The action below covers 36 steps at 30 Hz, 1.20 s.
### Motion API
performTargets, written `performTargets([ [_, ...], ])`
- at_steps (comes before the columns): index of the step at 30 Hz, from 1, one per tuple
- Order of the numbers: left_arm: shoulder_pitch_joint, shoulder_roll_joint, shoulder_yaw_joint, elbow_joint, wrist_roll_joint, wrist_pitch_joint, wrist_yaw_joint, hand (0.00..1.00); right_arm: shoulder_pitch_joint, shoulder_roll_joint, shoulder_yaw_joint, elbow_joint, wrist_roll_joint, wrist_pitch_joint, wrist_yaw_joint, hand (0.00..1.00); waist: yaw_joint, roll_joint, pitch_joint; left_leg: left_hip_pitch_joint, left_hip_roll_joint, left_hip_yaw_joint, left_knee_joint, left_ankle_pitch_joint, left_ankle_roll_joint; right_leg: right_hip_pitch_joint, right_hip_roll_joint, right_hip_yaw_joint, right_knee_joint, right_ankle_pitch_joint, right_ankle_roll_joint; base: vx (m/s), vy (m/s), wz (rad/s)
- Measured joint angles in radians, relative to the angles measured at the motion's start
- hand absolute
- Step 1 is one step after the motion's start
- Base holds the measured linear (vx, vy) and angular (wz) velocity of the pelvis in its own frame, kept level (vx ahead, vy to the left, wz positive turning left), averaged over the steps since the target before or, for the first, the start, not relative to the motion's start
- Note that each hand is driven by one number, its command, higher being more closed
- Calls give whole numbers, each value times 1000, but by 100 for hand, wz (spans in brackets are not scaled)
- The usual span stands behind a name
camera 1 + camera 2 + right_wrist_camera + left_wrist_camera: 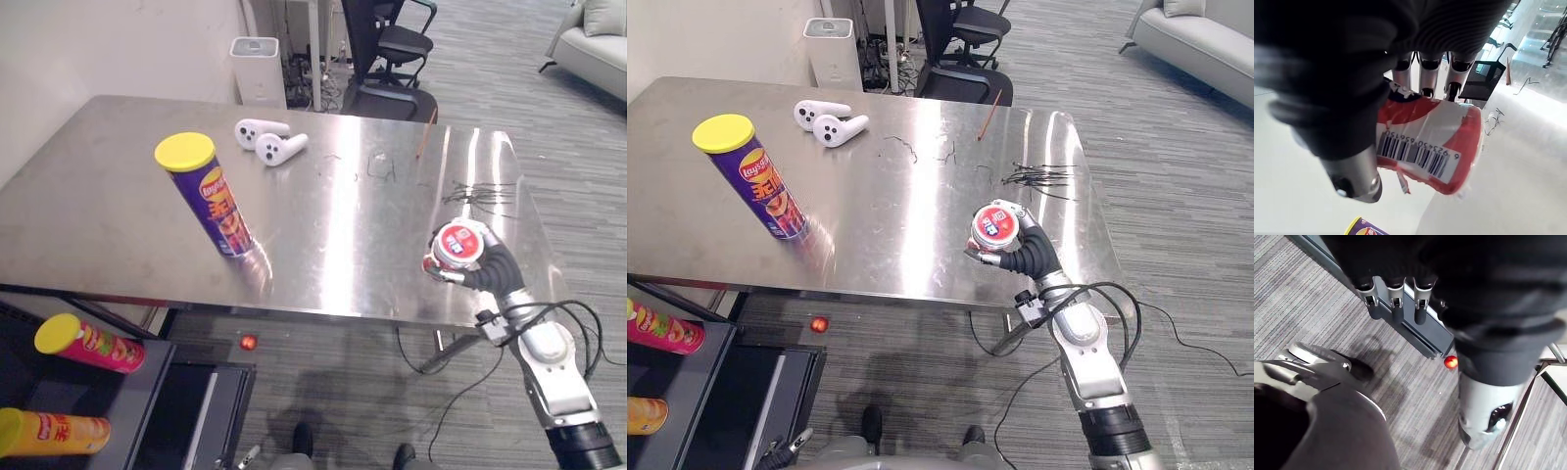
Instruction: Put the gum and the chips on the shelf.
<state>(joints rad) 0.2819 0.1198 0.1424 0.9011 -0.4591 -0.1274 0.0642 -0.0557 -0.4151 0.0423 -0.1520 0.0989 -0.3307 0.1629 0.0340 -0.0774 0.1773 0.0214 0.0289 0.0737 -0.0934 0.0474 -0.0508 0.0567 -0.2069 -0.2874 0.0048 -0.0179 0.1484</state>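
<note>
1. Left eye view: the right hand point(487, 266) is clamped round the gum tub point(458, 244), right over the table point(372, 264) at its near right edge. The chips can point(211, 196) stands upright on the left with loads of bare steel around it. The shelf point(137, 401) at lower left holds a pink can point(90, 343) and an orange can point(54, 433), both standing upright.
2. Right eye view: wider open carpet right of the table, plus white controllers point(830, 120) at the back.
3. Left wrist view: the left hand point(1396, 301) hangs over carpet, fingers straight and holding nothing, with a red ball point(1450, 362) close by.
4. Right wrist view: the fingers and thumb wrap the tub, and its barcode shows.
</note>
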Motion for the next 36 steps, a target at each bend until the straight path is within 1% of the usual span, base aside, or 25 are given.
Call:
performTargets([
  [2,0,0,0,0,-2,0,-1,0,14,1,6,10,0,0,-3,100,0,1,1,-6,0,-6,15,-3,-2,0,-1,-5,9,-4,-4,-10,-5,11],
  [5,-3,0,0,-2,-9,1,-4,0,18,2,7,14,0,0,-11,100,-3,6,5,-30,1,-40,57,-13,-4,-8,-8,-35,64,-34,-13,-25,-13,30],
  [7,-1,0,0,-1,-10,3,-7,0,9,2,15,25,0,0,-11,100,4,7,8,-53,5,-65,99,-25,-11,-12,-10,-52,100,-55,-21,-54,-27,39],
  [8,-1,-2,0,-1,-23,5,-7,0,-8,2,25,42,0,0,-13,100,13,10,16,-61,11,-78,123,-31,-13,-10,-6,-61,117,-65,-25,-87,-49,31],
  [10,-1,-8,0,-2,-49,4,-9,0,-36,2,44,66,0,1,-14,100,24,21,29,-84,20,-100,156,-34,-17,-10,3,-82,129,-72,-33,-112,-62,32],
  [12,0,-21,1,-1,-51,4,-10,0,-70,3,59,85,-1,5,-9,100,33,44,47,-121,35,-137,191,-34,-27,-11,21,-111,141,-82,-49,-137,-73,38],
  [15,8,-39,2,-1,-71,5,-9,0,-90,3,62,89,-1,23,-1,100,49,68,69,-140,54,-141,203,-37,-27,-7,34,-145,162,-96,-61,-155,-87,32],
  [16,19,-41,2,-1,-89,5,-11,0,-91,3,64,90,-1,27,1,100,57,78,80,-145,73,-105,198,-52,-7,0,40,-164,174,-104,-67,-173,-107,49],
  [17,30,-35,5,9,-88,3,-15,0,-87,3,67,90,-2,27,2,100,55,78,82,-151,93,-28,187,-93,42,2,35,-187,164,-105,-74,-104,-77,59],
  [18,30,-34,10,19,-88,3,-19,0,-86,2,65,90,-2,25,1,100,53,46,83,-155,101,26,213,-104,57,-5,17,-206,155,-103,-77,-101,-51,84],
  [19,26,-35,13,24,-87,3,-29,0,-80,-6,37,89,-3,18,0,100,39,68,81,-226,146,142,399,-103,86,-25,-4,-259,199,-111,-89,-65,-46,97],
  [20,37,-40,9,27,-84,-1,-39,0,-69,-11,5,89,-8,16,-4,100,36,105,84,-273,196,233,543,-100,113,-49,-2,-291,304,-158,-85,-81,-58,115],
  [21,37,-44,3,27,-83,-4,-40,0,-59,-14,-10,90,-12,14,-7,100,25,107,90,-294,197,250,554,-90,119,-62,-14,-302,342,-189,-85,-93,-61,135],
  [22,38,-44,0,29,-78,-25,-45,0,-35,-34,-26,89,-12,14,-8,100,19,110,89,-262,153,221,420,-45,88,-79,-26,-319,365,-219,-115,-132,-34,136],
  [23,35,-39,1,36,-75,-35,-49,0,-20,-52,-33,84,-12,6,-7,100,6,104,88,-218,119,217,278,-27,86,-82,-45,-339,342,-213,-114,-161,-22,158],
  [24,9,-36,1,68,-67,-36,-52,0,-6,-36,-56,94,-12,-2,-7,100,9,83,103,-253,135,306,458,-83,121,-88,-97,-394,355,-208,-106,-115,-15,110],
  [25,15,-38,1,75,-64,-36,-55,0,4,-26,-56,91,-12,-2,-7,100,9,60,111,-245,137,323,524,-101,116,-86,-113,-402,357,-208,-106,-125,-34,84],
  [26,30,-42,0,80,-54,-36,-62,0,21,-17,-56,85,-12,-7,-6,100,8,57,108,-210,136,332,568,-121,94,-80,-130,-413,358,-205,-104,-97,-30,44],
  [27,42,-45,-2,82,-37,-37,-70,0,34,-16,-59,79,-12,-10,-5,100,0,61,104,-169,126,332,550,-140,65,-81,-138,-424,359,-203,-102,-106,-2,56],
  [28,44,-45,-14,86,-37,-39,-72,0,45,-17,-77,72,-12,-11,-6,100,-8,76,96,-124,108,317,432,-154,38,-99,-144,-441,370,-200,-98,-100,58,49],
  [29,41,-45,-21,86,-37,-43,-72,0,44,-16,-85,72,-12,-11,-11,100,-8,88,89,-102,90,321,333,-149,30,-121,-144,-448,378,-195,-96,-106,75,53],
  [30,34,-43,-27,85,-37,-56,-73,0,41,-14,-86,73,-12,-11,-14,100,-13,92,86,-76,65,316,202,-123,9,-147,-148,-468,386,-187,-93,-77,75,39],
  [31,27,-40,-30,86,-37,-60,-76,0,41,-8,-86,74,-13,-9,-15,100,-12,82,92,-72,54,312,174,-100,8,-152,-155,-473,388,-178,-87,-71,55,38],
  [33,25,-31,-36,83,-38,-67,-79,0,38,3,-85,74,-23,-9,-33,100,-8,73,95,-64,29,291,122,-67,16,-156,-171,-485,395,-161,-87,-70,69,27],
  [36,26,-28,-53,76,-40,-69,-78,0,34,6,-82,75,-44,-10,-65,100,-4,73,96,-38,-1,267,72,-43,26,-140,-186,-486,404,-147,-79,-33,105,22],
])
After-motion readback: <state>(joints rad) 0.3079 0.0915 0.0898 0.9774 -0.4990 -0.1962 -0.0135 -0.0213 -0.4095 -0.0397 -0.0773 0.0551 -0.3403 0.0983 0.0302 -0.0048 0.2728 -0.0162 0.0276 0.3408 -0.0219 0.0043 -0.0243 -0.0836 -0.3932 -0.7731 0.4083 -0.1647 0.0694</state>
